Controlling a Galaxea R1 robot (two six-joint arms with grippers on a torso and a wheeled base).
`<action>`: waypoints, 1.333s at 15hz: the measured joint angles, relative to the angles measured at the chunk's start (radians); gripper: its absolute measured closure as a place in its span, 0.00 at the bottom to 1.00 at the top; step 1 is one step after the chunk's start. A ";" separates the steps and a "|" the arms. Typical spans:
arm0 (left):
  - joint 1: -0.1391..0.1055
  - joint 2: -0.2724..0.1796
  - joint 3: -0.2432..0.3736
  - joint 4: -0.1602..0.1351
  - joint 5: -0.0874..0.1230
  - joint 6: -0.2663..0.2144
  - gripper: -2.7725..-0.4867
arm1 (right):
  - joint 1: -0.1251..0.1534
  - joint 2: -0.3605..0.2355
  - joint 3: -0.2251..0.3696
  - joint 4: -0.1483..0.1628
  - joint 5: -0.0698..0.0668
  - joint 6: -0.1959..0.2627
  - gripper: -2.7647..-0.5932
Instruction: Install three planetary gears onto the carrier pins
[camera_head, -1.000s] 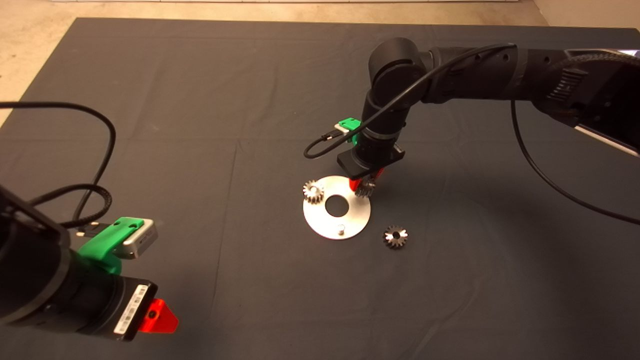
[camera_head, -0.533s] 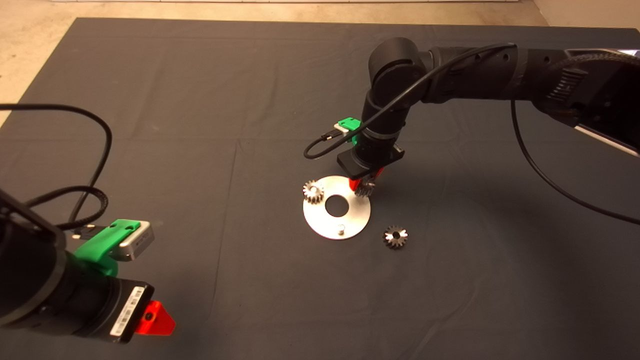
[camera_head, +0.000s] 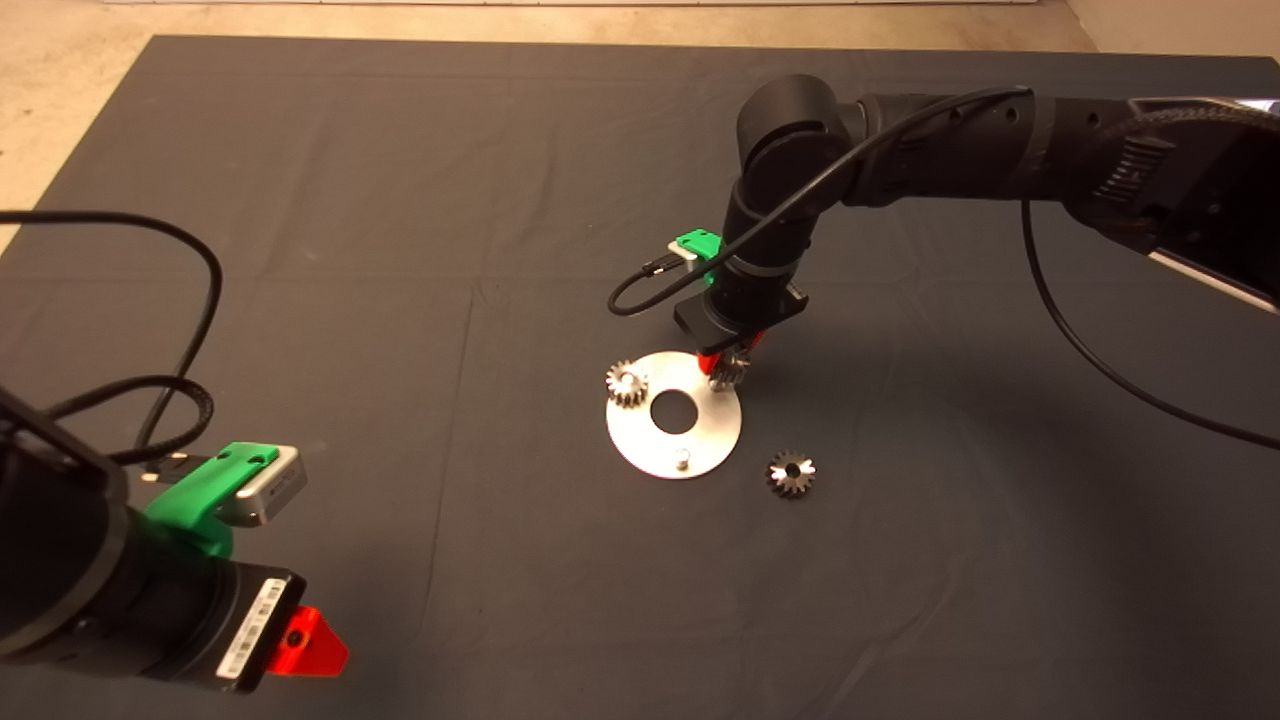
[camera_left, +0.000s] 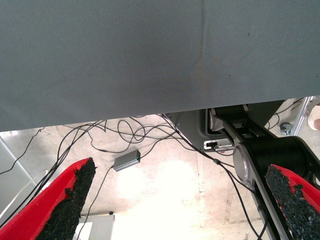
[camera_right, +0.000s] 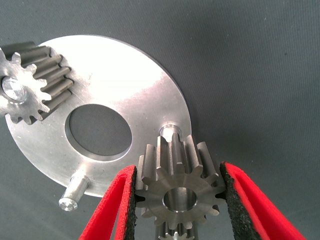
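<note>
We see the right gripper (camera_head: 727, 366) poised over the far right edge of the silver carrier disc (camera_head: 700, 440), its two red fingers (camera_right: 112, 210) clamped on a steel planetary gear (camera_right: 178, 187). In the right wrist view the black pads press against the gear's teeth on both sides, and the gear's round centre hole is empty. It sits just beside the top of a carrier pin (camera_right: 169, 130) without being threaded onto it; whether the gear touches the pin we cannot tell.

A second gear (camera_head: 627, 383) is already seated on the pin at the disc's left edge, the pin's tip showing through its hole. The near pin (camera_head: 681, 460) stands bare. A third gear (camera_head: 791, 473) lies flat on the dark mat (camera_head: 400, 300), just off the disc's right side and near that bare pin.

The left gripper (camera_head: 300, 640) waits at the lower left edge of the mat, its fingers (camera_left: 65, 200) spread wide apart with nothing between them; its wrist view shows the mat's edge and cables (camera_left: 125, 132) on the floor beyond.
</note>
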 joint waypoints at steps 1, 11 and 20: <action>0.000 0.000 0.000 0.000 0.000 0.000 0.13 | 0.000 0.000 0.000 -0.010 0.000 0.000 0.79; 0.000 -0.002 0.000 0.000 0.000 0.000 0.13 | -0.024 0.003 0.008 -0.044 -0.001 -0.002 0.79; 0.000 -0.002 0.000 -0.001 0.000 0.000 0.13 | -0.030 0.003 0.044 -0.104 -0.012 -0.002 0.79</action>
